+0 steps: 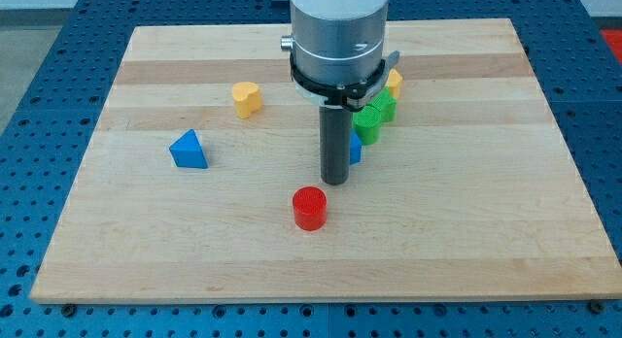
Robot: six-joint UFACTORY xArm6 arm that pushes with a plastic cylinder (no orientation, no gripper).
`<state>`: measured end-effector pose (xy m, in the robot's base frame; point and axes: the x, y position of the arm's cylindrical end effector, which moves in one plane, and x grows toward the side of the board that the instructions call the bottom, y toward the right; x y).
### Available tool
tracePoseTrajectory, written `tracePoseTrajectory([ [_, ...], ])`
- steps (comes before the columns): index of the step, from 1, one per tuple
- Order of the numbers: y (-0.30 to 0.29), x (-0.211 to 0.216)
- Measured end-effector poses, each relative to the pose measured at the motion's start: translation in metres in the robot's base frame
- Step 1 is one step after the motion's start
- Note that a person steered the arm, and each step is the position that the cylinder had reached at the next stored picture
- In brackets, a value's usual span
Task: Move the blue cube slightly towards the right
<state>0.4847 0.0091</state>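
Our tip [336,181] sits on the board [146,270], at the blue cube's [356,151] near side | no fingers, a bare rod | cube mid-board, mostly hidden behind rod, green block [374,117] just above.

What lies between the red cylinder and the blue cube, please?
In the camera view, my tip stands between the red cylinder and the blue cube, close against the cube, which the rod mostly hides.

A lab bench: a wooden board [194,270] lies on a blue perforated table [39,76].
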Motion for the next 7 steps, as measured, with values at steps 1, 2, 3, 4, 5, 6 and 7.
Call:
tracePoseTrajectory([
  [1, -0.004, -0.001],
  [2, -0.019, -0.016],
  [3, -0.029, -0.032],
  [4, -0.031, -0.047],
  [5, -0.031, -0.067],
  [6, -0.027, -0.075],
  [7, -0.015, -0.075],
])
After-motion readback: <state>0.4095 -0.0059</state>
